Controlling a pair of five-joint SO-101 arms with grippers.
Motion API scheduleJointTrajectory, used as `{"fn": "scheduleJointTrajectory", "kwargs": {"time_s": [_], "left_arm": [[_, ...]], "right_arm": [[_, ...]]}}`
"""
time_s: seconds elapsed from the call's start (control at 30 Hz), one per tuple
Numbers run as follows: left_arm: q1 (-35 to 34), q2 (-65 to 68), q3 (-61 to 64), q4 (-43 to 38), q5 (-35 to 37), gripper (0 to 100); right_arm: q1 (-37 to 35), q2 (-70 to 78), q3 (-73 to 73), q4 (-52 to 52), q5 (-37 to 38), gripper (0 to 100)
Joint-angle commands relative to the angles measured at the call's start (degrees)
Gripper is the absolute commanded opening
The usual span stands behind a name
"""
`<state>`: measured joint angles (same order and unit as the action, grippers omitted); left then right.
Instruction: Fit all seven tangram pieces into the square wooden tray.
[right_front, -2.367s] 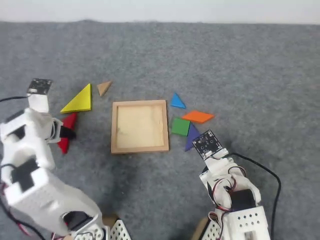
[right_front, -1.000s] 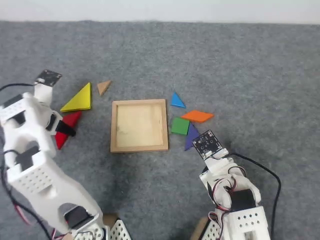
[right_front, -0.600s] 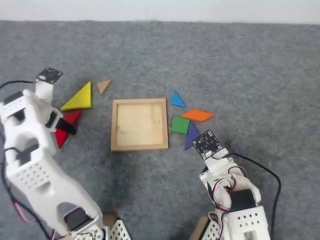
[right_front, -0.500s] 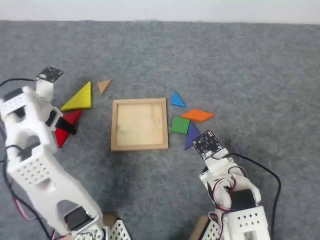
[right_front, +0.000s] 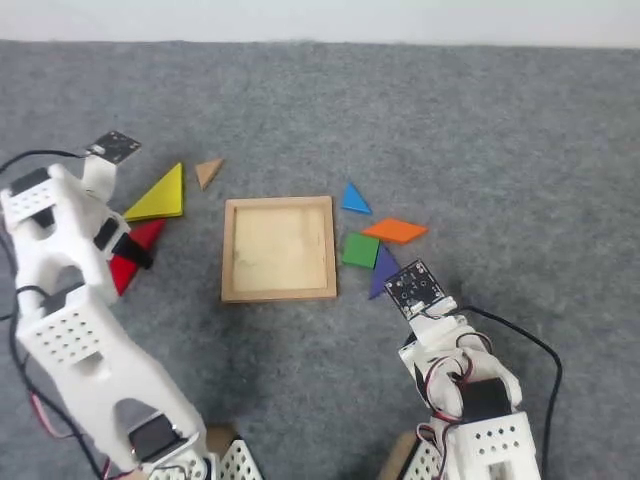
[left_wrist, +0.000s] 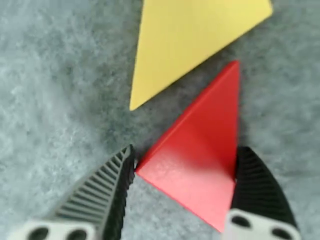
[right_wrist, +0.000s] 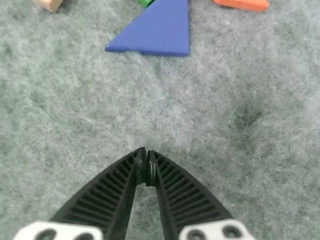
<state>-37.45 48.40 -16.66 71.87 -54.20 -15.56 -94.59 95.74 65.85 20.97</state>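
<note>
The left arm has swung its wrist farther out over the grey carpet (right_front: 480, 130), and the left gripper (left_wrist: 186, 156) straddles the red triangle (left_wrist: 200, 165), one ribbed finger against a corner and the other against the opposite edge, clamped on it where it lies. The yellow triangle (left_wrist: 190, 40) sits just beyond the jaw tips (a thin strip of carpet shows between the two pieces). The right gripper (right_wrist: 146, 155) is clenched on nothing above bare carpet, with the dark blue triangle (right_wrist: 160, 30) ahead of its tips, the orange parallelogram (right_wrist: 242, 4) and green square (right_front: 360, 251) past that, and the square wooden tray (right_front: 228, 250) just beside the green square.
</note>
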Motion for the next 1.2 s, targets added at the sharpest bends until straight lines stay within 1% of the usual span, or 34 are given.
{"fn": "scheduleJointTrajectory", "kwargs": {"time_s": [0.0, 0.27, 0.4, 0.7, 0.8, 1.17], "left_arm": [[-1.41, 10.73, 0.92, -0.7, -2.64, 25], [-1.49, 10.64, 0.92, -0.62, -2.64, 22], [-2.11, 10.37, 0.75, 0.7, -2.64, 22], [-3.08, 10.29, 0.66, 0.79, -2.73, 22], [-3.08, 10.29, 0.57, 0.79, -2.73, 19], [-3.08, 5.01, 4.88, 1.67, -2.55, 18]], "right_arm": [[0.57, 0.4, 0.18, 0.13, -0.26, 0.6], [0.57, 0.4, 0.18, 0.13, -0.26, 0.6], [0.57, 0.4, 0.18, 0.13, -0.26, 0.6], [0.57, 0.4, 0.18, 0.13, -0.26, 0.6], [0.57, 0.4, 0.18, 0.13, -0.26, 0.6], [0.57, 0.4, 0.18, 0.13, -0.26, 0.6]]}}
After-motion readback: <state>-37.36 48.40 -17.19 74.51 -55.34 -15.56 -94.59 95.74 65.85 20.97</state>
